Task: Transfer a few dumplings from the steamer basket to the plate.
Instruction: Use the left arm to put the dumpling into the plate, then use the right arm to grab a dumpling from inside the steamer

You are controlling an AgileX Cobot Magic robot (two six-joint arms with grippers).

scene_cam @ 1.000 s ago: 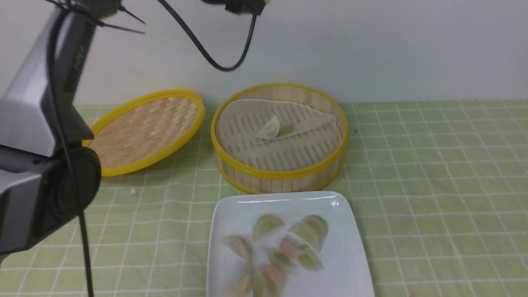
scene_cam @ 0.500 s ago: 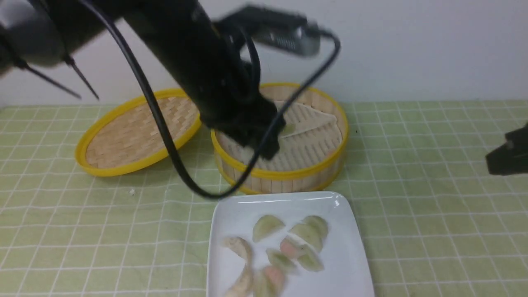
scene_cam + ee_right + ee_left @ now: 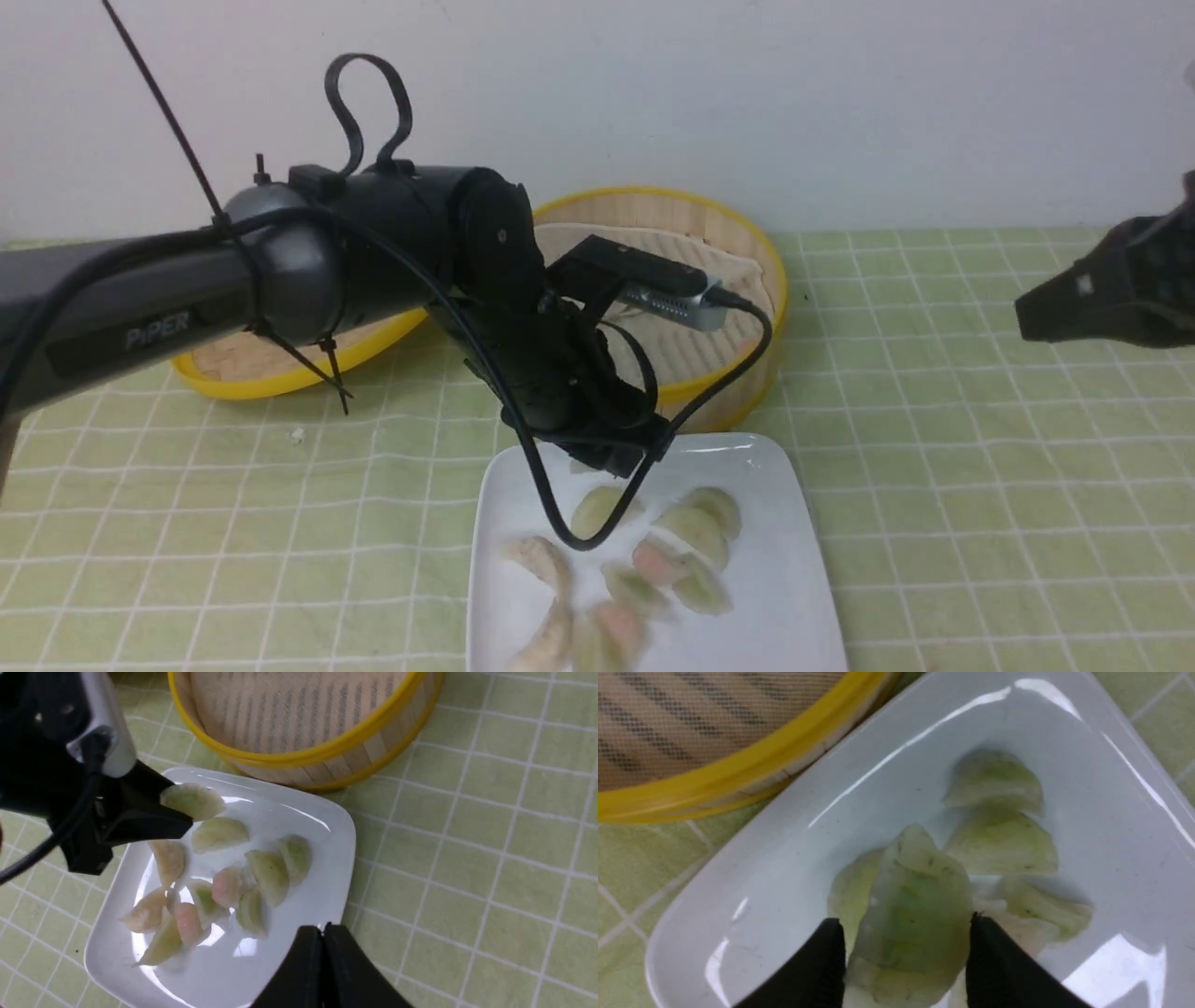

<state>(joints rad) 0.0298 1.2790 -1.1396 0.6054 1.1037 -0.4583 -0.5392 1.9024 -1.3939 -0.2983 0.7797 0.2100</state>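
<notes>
A dumpling (image 3: 920,877) pinched in the left hand (image 3: 904,921), over the plate (image 3: 1111,849)
More dumplings (image 3: 268,872) lie on the plate, just beside the steamer basket (image 3: 327,751); right hand (image 3: 323,927) closed, empty, off to the right

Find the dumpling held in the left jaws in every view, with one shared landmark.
Front: mostly hidden behind the left jaws, above the plate.
Left wrist: dumpling between the jaws, above the plate.
Right wrist: at the jaws' tips, over the plate's edge.
Landmark: the white plate.
</notes>
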